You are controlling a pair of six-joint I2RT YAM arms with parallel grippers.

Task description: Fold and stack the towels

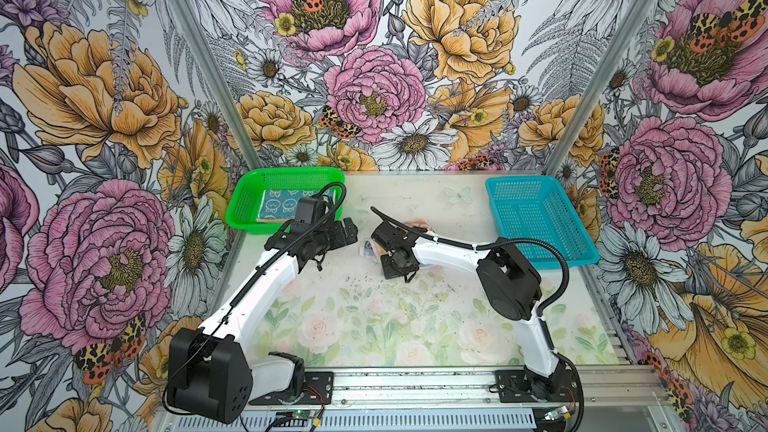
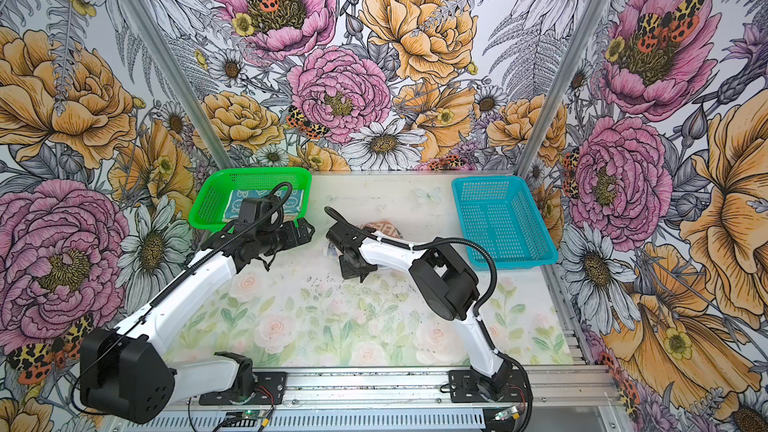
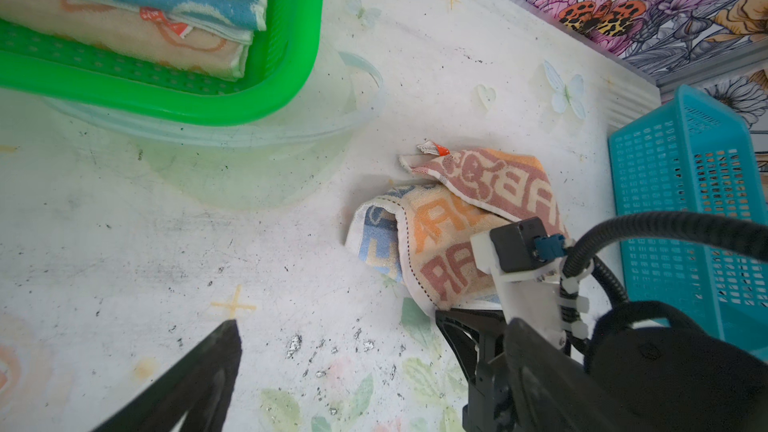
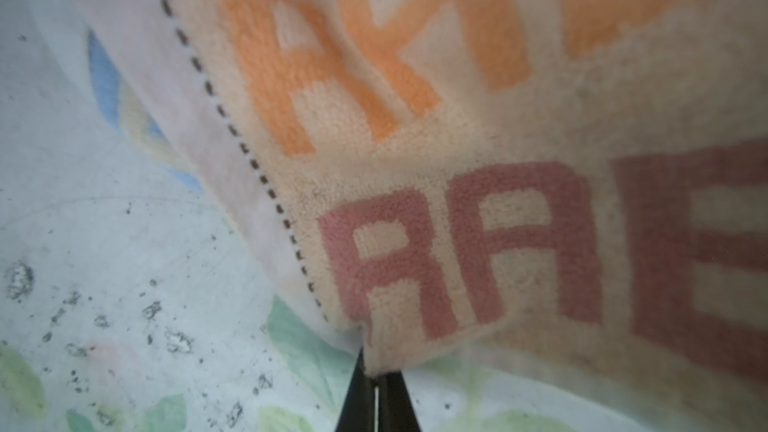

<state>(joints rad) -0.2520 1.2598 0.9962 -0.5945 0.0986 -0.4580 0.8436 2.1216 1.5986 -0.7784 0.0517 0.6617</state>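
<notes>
The striped towel with "RABBIT" lettering lies crumpled on the table near the middle. In both top views it is mostly hidden under my right wrist, and only a bit of it shows. My right gripper is shut on the towel's near corner, low over the table. A teal-blue bunny towel lies folded in the green basket. It rests on a folded orange towel. My left gripper hovers open beside that basket, holding nothing.
A blue mesh basket stands at the back right, close to the striped towel. The green basket's rim sits just left of my left gripper. The table has a floral mat, scuffed with dark specks.
</notes>
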